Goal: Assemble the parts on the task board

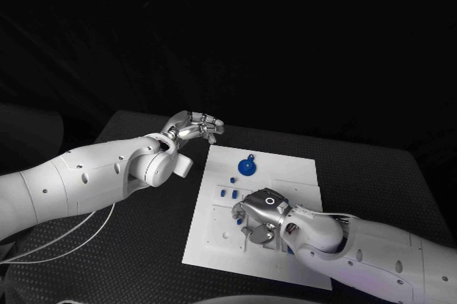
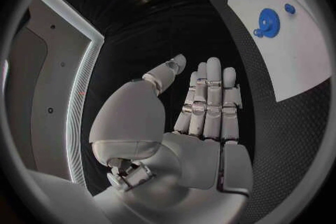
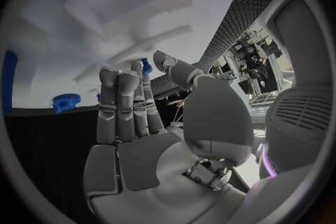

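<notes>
While task board (image 1: pixel 286 172) lies on black table (image 1: pixel 114 251) | left hand (image 1: pixel 197 126) empty, fingers partly curled | right hand (image 1: pixel 259 215) grasp unclear

right hand (image 1: pixel 262 215) hides part of the task board (image 1: pixel 286 168).

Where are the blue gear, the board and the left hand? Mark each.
blue gear (image 1: pixel 247 166): head view, middle of its disc.
board (image 1: pixel 286 168): head view, bare white area near its far right corner.
left hand (image 1: pixel 197 127): head view, knuckles above the fingers.
</notes>
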